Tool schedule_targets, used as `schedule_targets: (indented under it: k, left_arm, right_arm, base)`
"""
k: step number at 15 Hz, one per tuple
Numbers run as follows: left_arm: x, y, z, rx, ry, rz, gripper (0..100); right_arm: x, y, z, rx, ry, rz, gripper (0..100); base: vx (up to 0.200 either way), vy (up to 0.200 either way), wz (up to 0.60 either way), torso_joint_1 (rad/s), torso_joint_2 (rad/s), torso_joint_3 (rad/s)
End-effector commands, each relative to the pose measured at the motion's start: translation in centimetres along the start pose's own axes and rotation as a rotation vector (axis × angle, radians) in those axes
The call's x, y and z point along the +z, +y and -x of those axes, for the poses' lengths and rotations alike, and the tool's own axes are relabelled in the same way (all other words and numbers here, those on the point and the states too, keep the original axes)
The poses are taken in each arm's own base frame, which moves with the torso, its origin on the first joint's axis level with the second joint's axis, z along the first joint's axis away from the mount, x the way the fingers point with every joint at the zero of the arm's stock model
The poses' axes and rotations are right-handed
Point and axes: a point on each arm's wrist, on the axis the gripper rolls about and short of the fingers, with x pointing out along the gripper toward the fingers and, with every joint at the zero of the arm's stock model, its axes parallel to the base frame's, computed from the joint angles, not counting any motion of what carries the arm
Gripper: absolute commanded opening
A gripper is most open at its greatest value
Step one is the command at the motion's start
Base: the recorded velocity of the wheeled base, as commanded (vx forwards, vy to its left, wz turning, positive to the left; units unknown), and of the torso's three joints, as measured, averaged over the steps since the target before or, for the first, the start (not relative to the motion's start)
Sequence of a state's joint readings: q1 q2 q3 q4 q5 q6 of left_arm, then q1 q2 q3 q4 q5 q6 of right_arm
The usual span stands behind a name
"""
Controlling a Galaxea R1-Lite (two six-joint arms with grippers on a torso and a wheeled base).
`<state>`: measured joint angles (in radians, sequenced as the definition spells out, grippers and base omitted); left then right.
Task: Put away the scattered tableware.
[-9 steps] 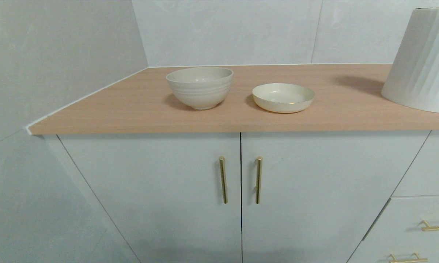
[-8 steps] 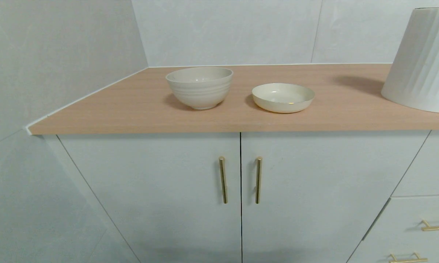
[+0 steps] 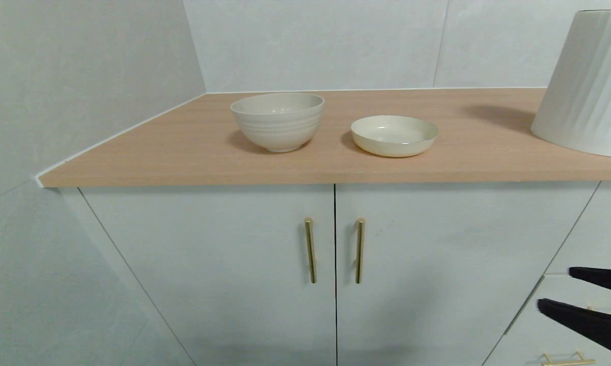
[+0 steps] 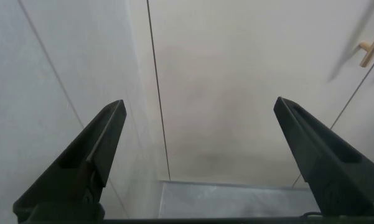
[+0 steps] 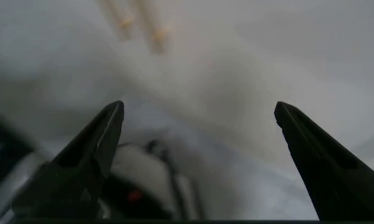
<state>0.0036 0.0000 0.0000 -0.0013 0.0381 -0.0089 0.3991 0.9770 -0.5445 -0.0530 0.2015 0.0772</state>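
Wood-grain laminate covers the worktop [image 3: 183,157], which meets tiled walls at its back left corner. A ribbed beige bowl [image 3: 278,121] stands upright on its left half, about midway between the front and back edges. To the bowl's right, close but not touching, a shallow cream dish [image 3: 394,134] sits flat, roughly level with it. Well apart from both, at the right end, stands a tall white fluted vessel [image 3: 587,81]. Below the front edge are two pale doors [image 3: 208,264], both shut. Two upright brass handles [image 3: 311,250] sit side by side at the seam where the doors meet, roughly under the gap between bowl and dish. Right of the doors are drawers [image 3: 590,239] with brass pulls [image 3: 569,361]. The right tool [image 3: 554,287] hangs low in front of those drawers, well below the worktop, its two black fingers spread apart with nothing between them. The left tool [image 4: 199,106] faces a pale cabinet panel with a vertical seam, its fingers likewise wide apart and empty.
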Motion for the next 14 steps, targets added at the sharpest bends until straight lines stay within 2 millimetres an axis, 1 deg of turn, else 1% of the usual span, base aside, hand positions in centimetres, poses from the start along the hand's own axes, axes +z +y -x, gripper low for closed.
schedule_targets:
  k: [1,2,4,5,6,8,9,10,11,14]
  left_arm:
    - [0.0,0.0,0.0,0.000,0.000,0.000,100]
    - [0.0,0.0,0.0,0.000,0.000,0.000,100]
    - [0.0,0.0,0.0,0.000,0.000,0.000,100]
    - [0.0,0.0,0.0,0.001,0.001,0.000,100]
    - [0.0,0.0,0.0,0.001,0.000,0.000,100]
    - [0.0,0.0,0.0,0.001,0.000,0.000,100]
    - [0.0,0.0,0.0,0.001,0.000,0.000,100]
    - [0.0,0.0,0.0,0.001,0.000,0.000,100]
    - [0.0,0.0,0.0,0.001,0.000,0.000,100]
    - [0.0,0.0,0.0,0.001,0.000,0.000,100]
  right_arm:
    - [1.8,3.2,-7.4,0.187,0.176,-0.020,100]
    - [2.2,4.2,-8.9,0.225,0.191,-0.009,100]
    - [1.9,5.1,-11.3,0.249,0.228,0.001,100]
    - [1.6,5.2,-12.9,0.247,0.236,0.001,100]
    - [1.5,5.2,-13.4,0.248,0.233,0.001,100]
    - [0.9,5.4,-17.1,0.259,0.162,0.006,100]
    - [0.8,5.5,-18.2,0.260,0.139,0.009,100]
    - [0.7,5.5,-19.1,0.260,0.123,0.010,100]
    - [1.2,5.7,-19.7,0.261,0.096,0.010,100]
    - [1.3,5.7,-20.1,0.253,0.093,-0.016,100]
  base:
    - [0.000,0.000,0.00,0.000,0.00,0.000]
    - [0.000,0.000,0.00,0.000,0.00,0.000]
    - [0.000,0.000,0.00,0.000,0.00,0.000]
    - [0.000,0.000,0.00,0.000,0.00,0.000]
    - [0.000,0.000,0.00,0.000,0.00,0.000]
    - [0.000,0.000,0.00,0.000,0.00,0.000]
    - [0.000,0.000,0.00,0.000,0.00,0.000]
    - [0.000,0.000,0.00,0.000,0.00,0.000]
    - [0.000,0.000,0.00,0.000,0.00,0.000]
    - [0.000,0.000,0.00,0.000,0.00,0.000]
